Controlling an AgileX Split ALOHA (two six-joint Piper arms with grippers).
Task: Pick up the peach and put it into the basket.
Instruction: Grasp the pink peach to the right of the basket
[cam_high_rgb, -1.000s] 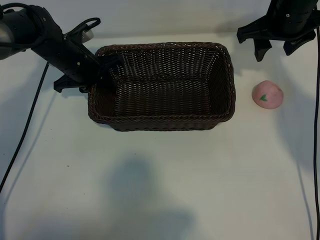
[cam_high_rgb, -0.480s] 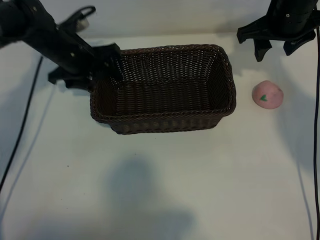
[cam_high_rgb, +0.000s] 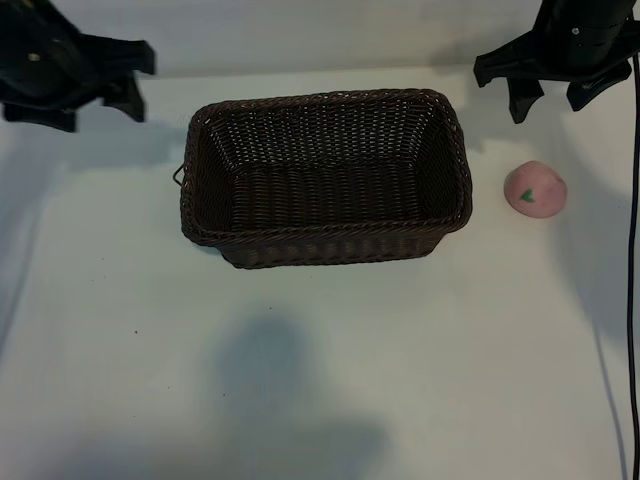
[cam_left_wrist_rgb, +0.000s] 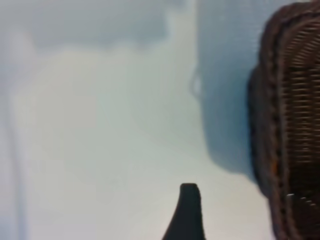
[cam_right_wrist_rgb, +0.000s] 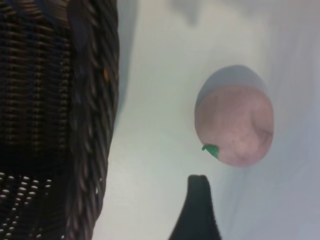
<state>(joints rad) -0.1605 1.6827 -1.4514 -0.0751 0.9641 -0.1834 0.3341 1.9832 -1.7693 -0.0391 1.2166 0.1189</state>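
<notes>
Nothing of the task proper is done yet. The tabletop carries everything seen. The basket is seen standing empty in the middle, between the two arms; no fruit is inside it in the exterior view, and the wrist views show only weave.

The left pincer is held high at the far left corner, well apart from the basket rim, fingers spread, nothing between them. In its wrist view only one dark fingertip and the basket's end wall are seen, so it is judged idle for the pick.

The right pincer is hung at the far right corner, fingers spread, empty. The peach lies on the tabletop just below and in front of this pincer, beside the basket's right wall but not touching it. In the right wrist view the peach is seen close past the fingertip, ungrasped.

Left to do, as judged: the right pincer to be lowered over the peach, closed on it, carried across the rim, and released inside.
</notes>
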